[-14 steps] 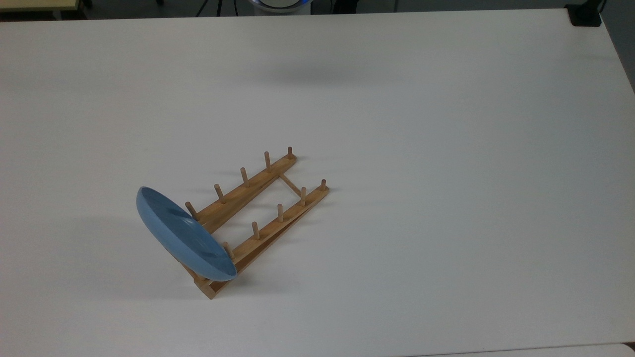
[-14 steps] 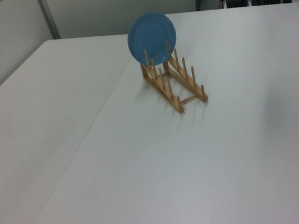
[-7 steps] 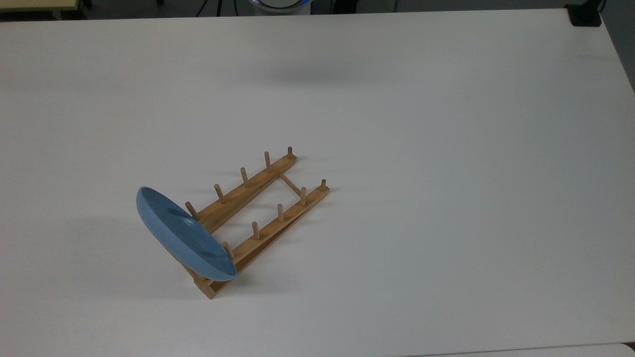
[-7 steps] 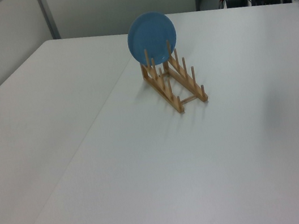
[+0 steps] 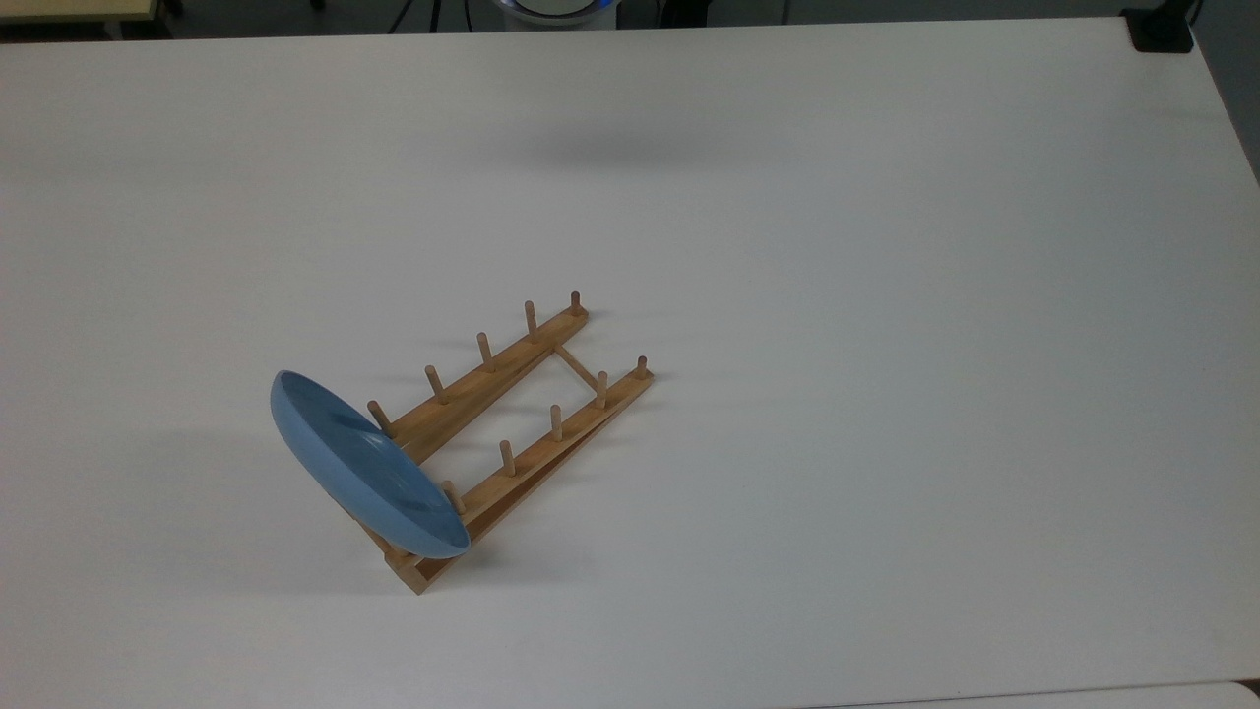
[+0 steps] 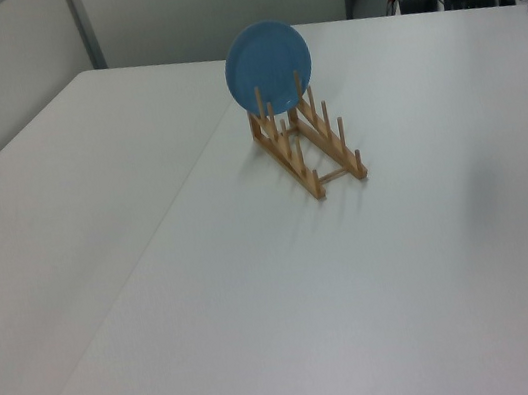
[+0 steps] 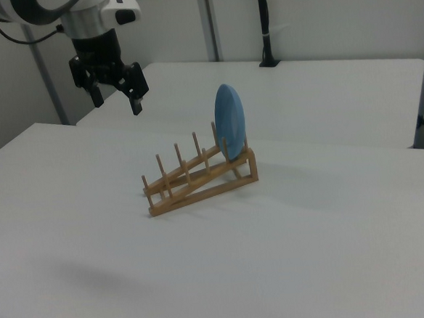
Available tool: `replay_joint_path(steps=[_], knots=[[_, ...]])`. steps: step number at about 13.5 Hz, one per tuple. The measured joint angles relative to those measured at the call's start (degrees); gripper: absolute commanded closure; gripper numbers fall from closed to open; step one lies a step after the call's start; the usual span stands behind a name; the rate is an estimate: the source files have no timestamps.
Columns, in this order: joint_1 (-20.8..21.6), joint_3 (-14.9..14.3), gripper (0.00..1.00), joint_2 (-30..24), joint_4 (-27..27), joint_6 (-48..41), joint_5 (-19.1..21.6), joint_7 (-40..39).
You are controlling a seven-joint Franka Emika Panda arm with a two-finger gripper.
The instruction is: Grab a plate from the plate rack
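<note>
Comparing half-second frames, nothing moved: your plate [image 5: 369,478] sits racked in the plate rack [image 5: 512,433]; end effector [image 7: 114,95], fingers apart, hangs upper left, approach pending.

A: Light, all views?
B: Even, diffuse and bright, from overhead; no hard glare on the desk [image 5: 886,295].

A: Shadows?
B: Soft. A blurred grey patch on the desk near the top view's upper middle; faint peg shadows beside the plate rack [image 5: 512,433]; a dim smudge at the left view's right.

A: Sharpness?
B: Top view crisp. Left and right views softer, slightly grainy.
</note>
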Motion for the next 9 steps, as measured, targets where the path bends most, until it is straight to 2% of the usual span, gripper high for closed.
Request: replay_joint_path(steps=[4,6,9], knots=[[-1.98,-0.24,0.00,0.38,-0.95,0.00,-0.07,-15.88],[-2.92,-0.29,0.00,2.24,-1.09,3.73,-1.76,-17.11],[-5.04,-0.41,0.00,5.61,-1.31,11.23,-1.94,-17.99]])
